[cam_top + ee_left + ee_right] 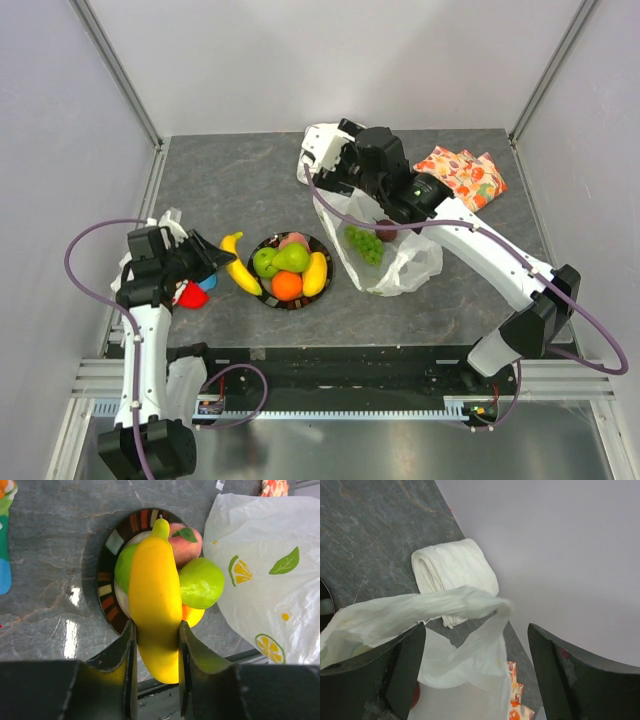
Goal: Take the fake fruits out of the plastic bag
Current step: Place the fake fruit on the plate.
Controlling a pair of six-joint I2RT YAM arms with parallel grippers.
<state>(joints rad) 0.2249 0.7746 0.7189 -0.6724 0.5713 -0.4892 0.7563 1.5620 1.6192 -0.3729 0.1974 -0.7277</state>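
Now | left claw (pixel 156 627) clasps banana (pixel 155 590), long axis across its fingers, beside plate (pixel 112 542) | right claw (pixel 476 630) spread wide, bag (pixel 455 605) handle loose between its fingers | grapes (pixel 364 244) inside bag, on that claw's near side; right arm nearer.

Your left gripper (pixel 156 652): closed against both sides of the yellow banana (pixel 155 590).
Your plate (pixel 107 575): beyond the banana, holding a green fruit (pixel 201 582) and a pink fruit (pixel 180 545).
Your plastic bag (pixel 260 580): right of the plate.
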